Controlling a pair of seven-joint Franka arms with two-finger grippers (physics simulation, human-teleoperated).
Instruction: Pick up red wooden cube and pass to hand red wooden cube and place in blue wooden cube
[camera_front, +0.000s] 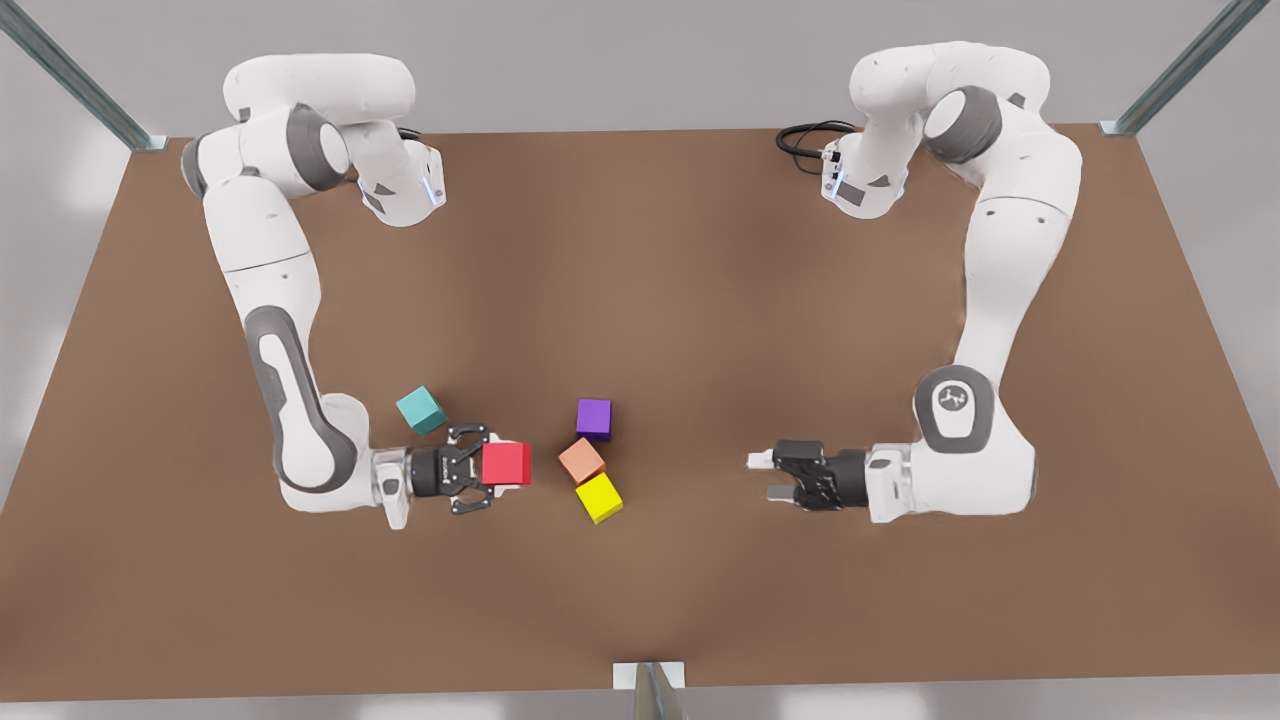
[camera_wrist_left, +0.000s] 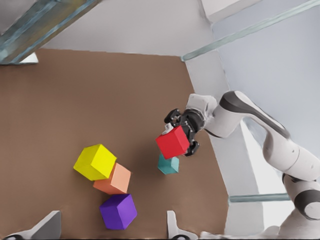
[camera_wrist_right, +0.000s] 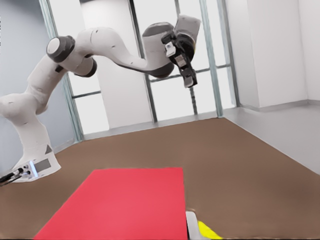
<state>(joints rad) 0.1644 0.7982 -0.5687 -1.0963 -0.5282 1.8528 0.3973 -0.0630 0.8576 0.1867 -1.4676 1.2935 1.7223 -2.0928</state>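
Gripping the red wooden cube (camera_front: 507, 463) with my right gripper (camera_front: 495, 465), lower left of centre in the front view; jaws clamped on two opposite faces, wrist lying level and pointing toward the front view's right. From the left wrist view the red wooden cube (camera_wrist_left: 172, 142) looks raised off the brown table (camera_front: 700, 300). Its broad red face (camera_wrist_right: 120, 205) sits close under the right wrist camera.

Blue wooden cube (camera_front: 420, 410) on the table just above and left of that gripper in the front view, apart from it.

My left gripper (camera_front: 765, 475) hangs lower right of centre, facing the right one, well apart. Jaws spread, nothing between them; both fingertips (camera_wrist_left: 172, 225) show wide apart in the left wrist view.

Between the two grippers: purple cube (camera_front: 593, 419), salmon cube (camera_front: 581, 460) just below it, yellow cube (camera_front: 599, 497) touching the salmon one.
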